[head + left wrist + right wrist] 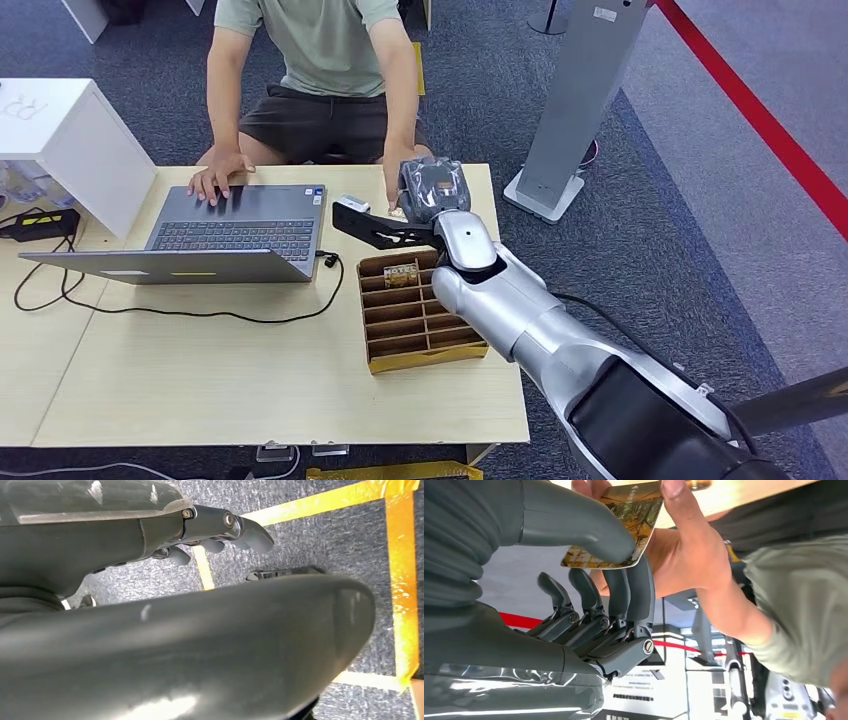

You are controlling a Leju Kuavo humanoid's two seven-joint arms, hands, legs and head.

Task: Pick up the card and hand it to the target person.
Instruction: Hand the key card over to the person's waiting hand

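Observation:
In the right wrist view the card [624,517], printed in gold and brown, is pinched between the thumb and dark fingers of my right hand [614,580]. A person's hand [689,555] grips the card's other end, thumb on top. From the head view, my right hand [395,222] reaches over the far side of the table toward the seated person [320,60], whose hand [397,203] meets it; the card's pale edge [350,203] shows there. My left hand [220,527] hangs over the floor, holding nothing, its fingers apart.
A brown divided box [415,315] with another card [402,272] sits under my right arm. An open laptop [235,235] with a black cable [200,312] lies to the left, the person's other hand on it. A white box [75,140] and a grey stand [570,110] flank the table.

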